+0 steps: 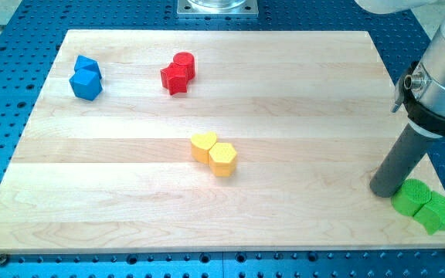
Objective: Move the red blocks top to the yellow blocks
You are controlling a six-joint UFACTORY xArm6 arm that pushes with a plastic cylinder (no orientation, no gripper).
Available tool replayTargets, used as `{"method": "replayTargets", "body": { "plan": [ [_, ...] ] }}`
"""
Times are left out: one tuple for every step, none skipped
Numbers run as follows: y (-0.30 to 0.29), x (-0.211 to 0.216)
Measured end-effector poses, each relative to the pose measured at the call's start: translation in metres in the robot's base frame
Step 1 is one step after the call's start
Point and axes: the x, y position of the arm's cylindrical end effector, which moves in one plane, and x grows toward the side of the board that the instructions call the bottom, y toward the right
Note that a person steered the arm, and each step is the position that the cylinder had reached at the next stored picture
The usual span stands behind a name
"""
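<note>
Eight blocks in all, paired by colour. Two blue: blue cube (86,86), blue block (88,66); two red: red cylinder (184,64), red star (174,78). Two yellow: yellow heart (203,145), yellow hexagon (222,159); two green: green cylinder (412,196), green star (440,213).

The arm is being seen at the view's right, its silver wrist cut off by the frame edge. The dark rod is being pointed straight down, with my tip (382,189) being rested low on the counter (284,116).

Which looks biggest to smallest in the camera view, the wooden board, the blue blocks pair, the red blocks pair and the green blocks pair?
1. Wooden board, by far.
2. Green blocks pair, though it lies nearest the view's bottom, which may inflate it.
3. Blue blocks pair and red blocks pair: too alike to rank.
</note>
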Motion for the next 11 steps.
{"method": "replayTargets", "body": {
  "plan": [
    [-0.026, -0.001],
    [-0.085, -0.01],
    [-0.135, -0.025],
    [-0.132, -0.121],
    [-0.16, -0.166],
    [-0.192, -0.166],
    [-0.24, -0.151],
    [-0.241, -0.151],
    [-0.257, -0.151],
    [-0.31, -0.151],
    [-0.335, -0.151]
  ]
}}
